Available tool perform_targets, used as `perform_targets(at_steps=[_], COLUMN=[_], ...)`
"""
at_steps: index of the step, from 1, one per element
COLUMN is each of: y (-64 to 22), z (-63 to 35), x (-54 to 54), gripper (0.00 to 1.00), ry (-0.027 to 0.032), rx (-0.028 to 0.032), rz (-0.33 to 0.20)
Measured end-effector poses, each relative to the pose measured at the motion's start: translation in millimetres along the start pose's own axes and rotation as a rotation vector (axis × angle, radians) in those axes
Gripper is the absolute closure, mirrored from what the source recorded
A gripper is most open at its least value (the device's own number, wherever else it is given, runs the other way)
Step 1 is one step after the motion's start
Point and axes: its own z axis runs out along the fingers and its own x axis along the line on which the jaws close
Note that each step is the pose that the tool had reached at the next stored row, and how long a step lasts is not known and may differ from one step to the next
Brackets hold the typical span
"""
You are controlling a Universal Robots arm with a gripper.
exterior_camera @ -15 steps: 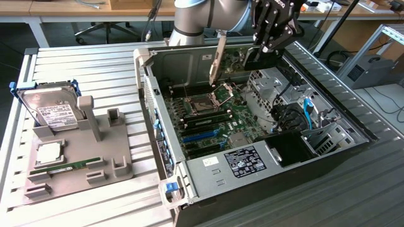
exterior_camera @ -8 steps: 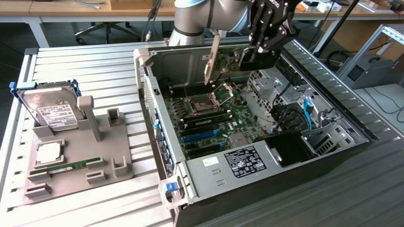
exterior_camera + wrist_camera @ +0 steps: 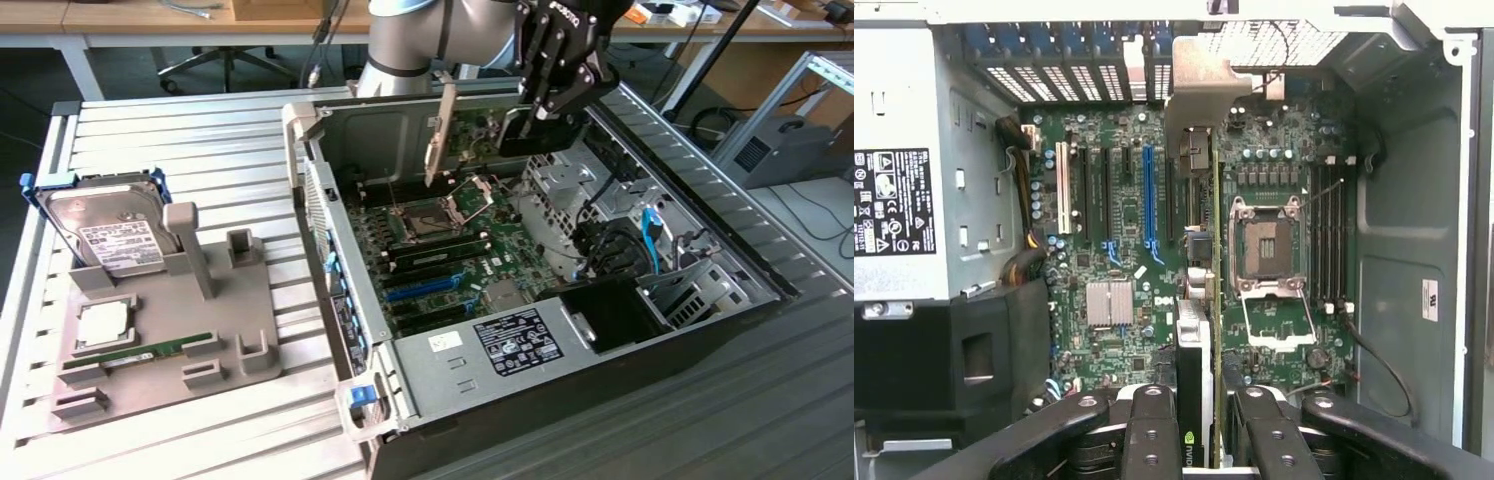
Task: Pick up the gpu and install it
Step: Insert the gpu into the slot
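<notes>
Exterior view's left: grey fixture (image 3: 174, 360) held the hard drive (image 3: 114, 235) upright in its blue frame, with a green RAM stick (image 3: 140, 352) lying flat.

Centre: open computer case (image 3: 400, 385) contained the motherboard (image 3: 461, 250) and power supply (image 3: 514, 345).

Further right, above the case's far end: gripper (image 3: 550, 112) pinched the gpu (image 3: 541, 140) by its upper edge. The card hung on edge and was judged not yet seated. Its long axis ran parallel to the expansion slots, bracket (image 3: 437, 130) toward the case's rear wall.

Wrist view: card edge lay between the blue slot (image 3: 1149, 195) and the CPU socket (image 3: 1264, 245).
</notes>
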Motion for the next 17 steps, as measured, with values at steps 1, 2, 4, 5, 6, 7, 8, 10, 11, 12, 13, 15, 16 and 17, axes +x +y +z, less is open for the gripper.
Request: perform_targets(at_steps=[1, 2, 4, 5, 6, 7, 8, 10, 11, 12, 13, 15, 16, 17], y=[0.2, 0.2, 0.3, 0.3, 0.3, 0.3, 0.3, 0.2, 0.2, 0.2, 0.2, 0.1, 0.1, 0.1], z=[0.6, 0.7, 0.8, 0.8, 0.9, 0.9, 2.3, 5.1, 6.6, 8.9, 10.6, 14.1, 15.4, 17.4], x=[0.0, 0.0, 0.1, 0.1, 0.1, 0.1, 0.1, 0.2, 0.2, 0.3, 0.3, 0.4, 0.4, 0.5], gripper=[0.73, 0.73, 0.73, 0.73, 0.73, 0.73, 0.73, 0.73, 0.73, 0.73, 0.73, 0.73, 0.73, 0.73], ry=[0.0001, 0.0002, 0.0002, 0.0001, 0.0, 0.0001, -0.0002, 0.0, 0.0, 0.0, 0.0, 0.0, 0.0, 0.0], rx=[0.0, 0.0, 0.0, 0.0, 0.0001, 0.0, 0.0002, 0.0, 0.0001, 0.0001, 0.0001, 0.0001, 0.0001, 0.0001], rz=[0.0, 0.0, 0.0, 0.0, 0.0, 0.0, 0.0, 0.0, 0.0, 0.0, 0.0, 0.0, 0.0, 0.0])
